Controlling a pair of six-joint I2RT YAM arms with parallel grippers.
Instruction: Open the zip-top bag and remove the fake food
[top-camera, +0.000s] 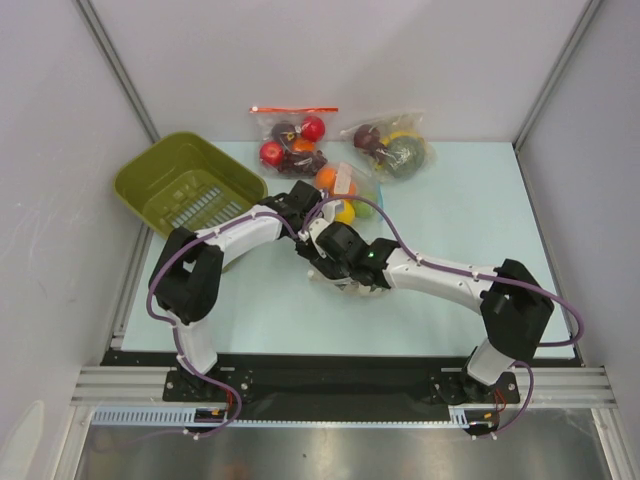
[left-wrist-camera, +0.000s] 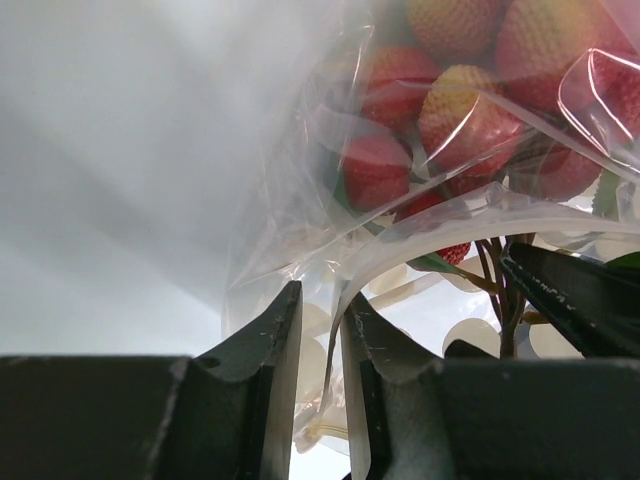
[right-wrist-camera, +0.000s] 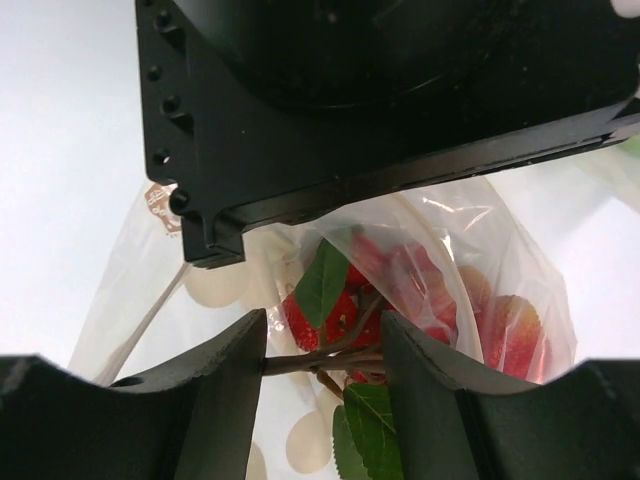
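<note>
The zip-top bag (left-wrist-camera: 300, 240) was just in front of the left gripper (left-wrist-camera: 320, 335), whose fingers were parted around its clear edge. The fake food (left-wrist-camera: 455, 110) sat inside the bag, beyond those fingertips. The right gripper (right-wrist-camera: 325, 365) stood against the bag with its jaws apart around a brown stem (right-wrist-camera: 300, 362); whether they pressed it could not be told. The left arm (top-camera: 240, 230) and the right arm (top-camera: 440, 272) were bent inward, and their wrists met over the table (top-camera: 470, 200).

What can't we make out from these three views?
- Left wrist: the left gripper straddles the edge of the zip-top bag. Its zip edge is blurred, and the frame cuts off the fake food.
- Top view: both grippers cover the bag.
- Right wrist: the left gripper's body hides the bag top. It is unclear whether the right gripper clamps the food stem or straddles it.
</note>
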